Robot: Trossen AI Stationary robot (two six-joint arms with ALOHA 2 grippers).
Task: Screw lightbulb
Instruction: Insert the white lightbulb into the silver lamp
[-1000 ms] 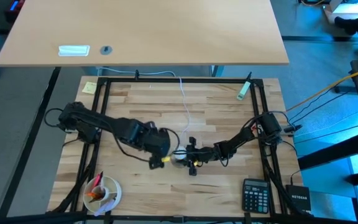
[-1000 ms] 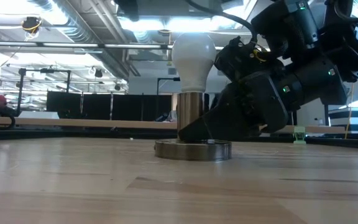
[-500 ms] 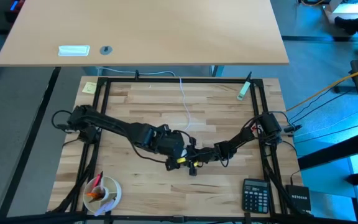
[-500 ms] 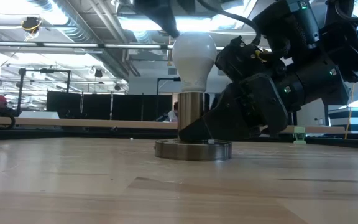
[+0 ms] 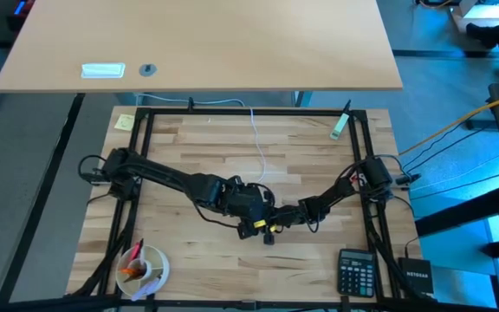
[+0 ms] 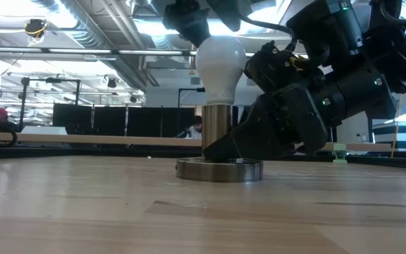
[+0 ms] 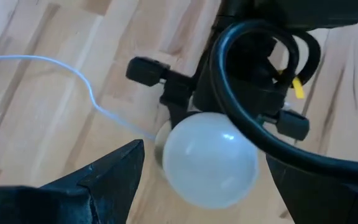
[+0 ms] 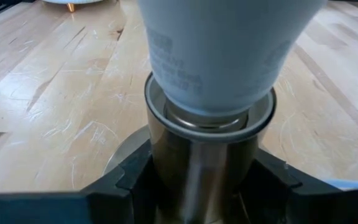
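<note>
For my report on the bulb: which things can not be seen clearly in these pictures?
- High view: the lightbulb is hidden under the left gripper.
- Right wrist view: the bulb's top is cut off by the frame.
- Low view: the right gripper covers one side of the socket.

My left arm: stretched across to centre, left pincer [image 5: 251, 211] poised overhead pointing down, its fingers [image 7: 104, 177] spread wide. My right arm: reaching in low from the opposite side, right pincer [image 5: 271, 218] closed on the upright metal post.
</note>
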